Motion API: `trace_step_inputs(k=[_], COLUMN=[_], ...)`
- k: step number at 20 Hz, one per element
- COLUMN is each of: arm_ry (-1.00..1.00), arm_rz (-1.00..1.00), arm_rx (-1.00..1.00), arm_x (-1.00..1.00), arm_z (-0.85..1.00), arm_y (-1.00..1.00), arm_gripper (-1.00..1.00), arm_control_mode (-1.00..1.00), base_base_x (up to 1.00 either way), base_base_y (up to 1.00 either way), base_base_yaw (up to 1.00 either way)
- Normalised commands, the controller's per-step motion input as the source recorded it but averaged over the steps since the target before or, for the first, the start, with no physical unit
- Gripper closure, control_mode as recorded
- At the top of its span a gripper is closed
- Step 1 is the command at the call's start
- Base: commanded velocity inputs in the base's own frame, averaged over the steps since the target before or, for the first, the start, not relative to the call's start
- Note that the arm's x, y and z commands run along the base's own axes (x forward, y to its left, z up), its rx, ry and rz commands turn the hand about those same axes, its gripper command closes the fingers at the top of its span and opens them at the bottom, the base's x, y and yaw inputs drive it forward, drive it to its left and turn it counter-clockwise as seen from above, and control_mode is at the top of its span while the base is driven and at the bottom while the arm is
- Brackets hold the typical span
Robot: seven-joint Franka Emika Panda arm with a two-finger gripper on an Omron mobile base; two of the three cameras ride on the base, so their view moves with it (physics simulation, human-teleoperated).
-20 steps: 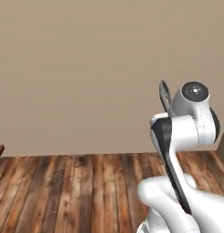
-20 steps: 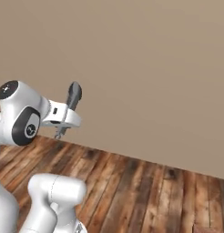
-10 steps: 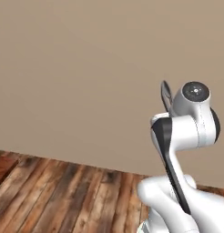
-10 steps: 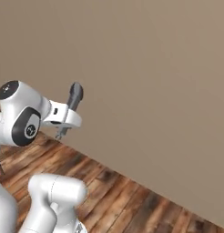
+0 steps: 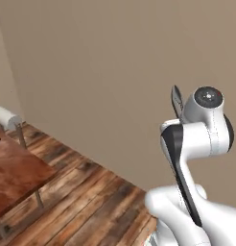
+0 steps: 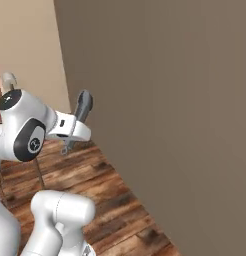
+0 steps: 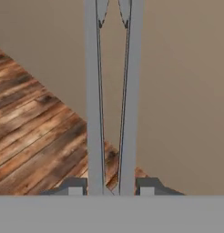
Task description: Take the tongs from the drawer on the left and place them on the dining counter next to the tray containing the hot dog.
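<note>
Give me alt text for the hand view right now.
Slim grey tongs run straight up the frame, clamped between the jaws at the bottom, their two arms angled slightly apart. Behind them are a plain beige wall and a wood-plank floor.

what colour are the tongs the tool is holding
Plain grey metal; the tongs show best in the hand view, gripped in the tool.

left base view: from behind the arm (image 5: 194, 139), on its left, looking forward at a plain wall (image 5: 105, 72) | right base view: from behind, on its right, same wall and wood floor (image 6: 90, 175) | hand view: up close, looking along the tongs (image 7: 111, 100) to the wall and floor
</note>
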Motion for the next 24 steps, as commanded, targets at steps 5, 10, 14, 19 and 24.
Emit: trace_step_inputs(k=[5,10,14,19,24], arm_ry=[0.00,0.00,0.00,0.00,0.00], arm_rz=[0.00,0.00,0.00,0.00,0.00], arm_rx=[0.00,0.00,0.00,0.00,0.00], arm_x=[0.00,0.00,0.00,0.00,0.00], arm_z=[0.00,0.00,0.00,0.00,0.00], arm_y=[0.00,0.00,0.00,0.00,0.00], arm_gripper=[1.00,1.00,1.00,1.00,1.00], arm_control_mode=[1.00,1.00,1.00,1.00,1.00], base_base_x=[1.00,1.00,0.99,0.33,-0.14], base_base_y=[-0.02,-0.04,-0.14,-0.59,-0.71], base_base_yaw=[0.72,0.74,0.77,0.73,0.79])
